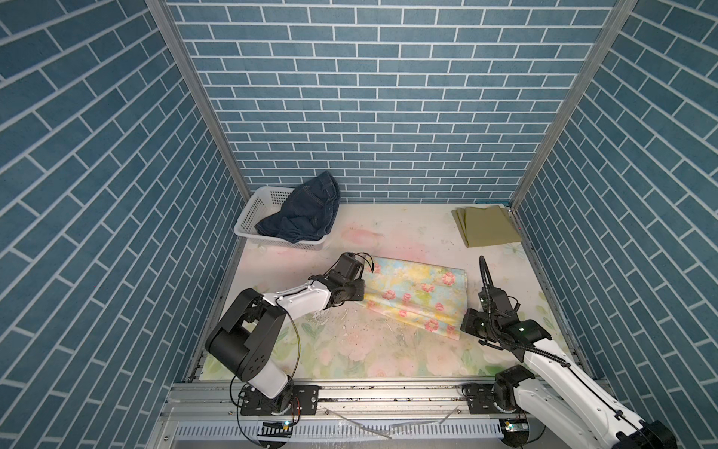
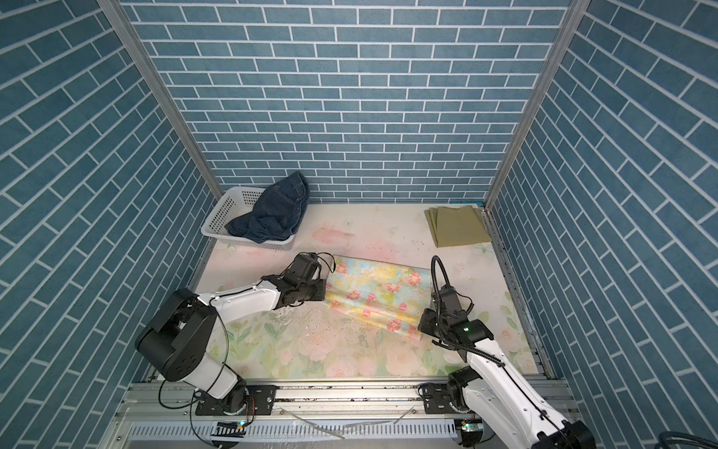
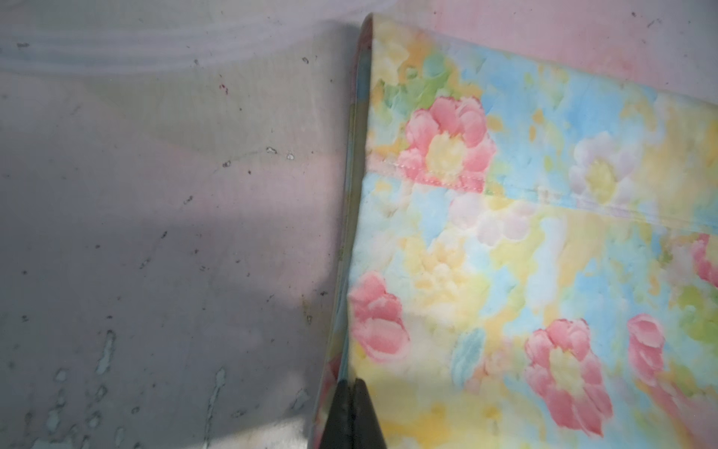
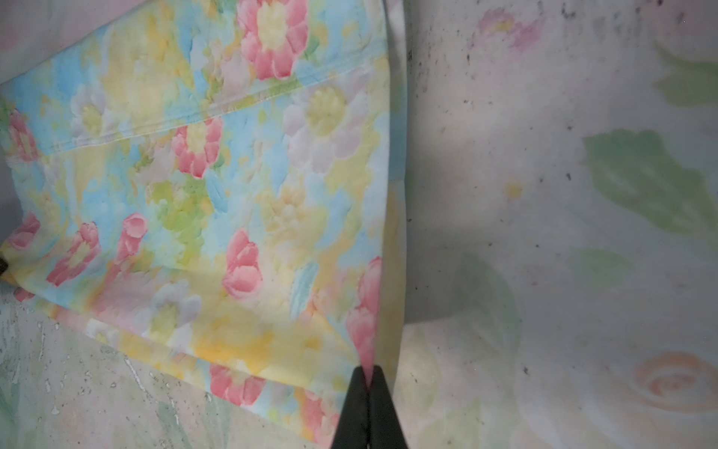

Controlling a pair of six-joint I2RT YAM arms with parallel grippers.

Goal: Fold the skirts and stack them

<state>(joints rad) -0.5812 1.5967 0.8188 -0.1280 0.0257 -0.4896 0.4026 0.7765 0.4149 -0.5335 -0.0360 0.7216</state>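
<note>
Floral skirt (image 1: pixel 415 297): folded, lying mid-bench (image 1: pixel 388 350), set askew to the bench edges. Left end effector (image 3: pixel 352 385) is closed tight, pinching the skirt's left short edge. Right end effector (image 4: pixel 367 373) is closed tight, pinching the opposite short edge. Olive skirt (image 1: pixel 487 225): folded flat at the far right corner. Denim skirt (image 1: pixel 307 212): crumpled, draped over the basket (image 1: pixel 252 212) at the far left corner.
</note>
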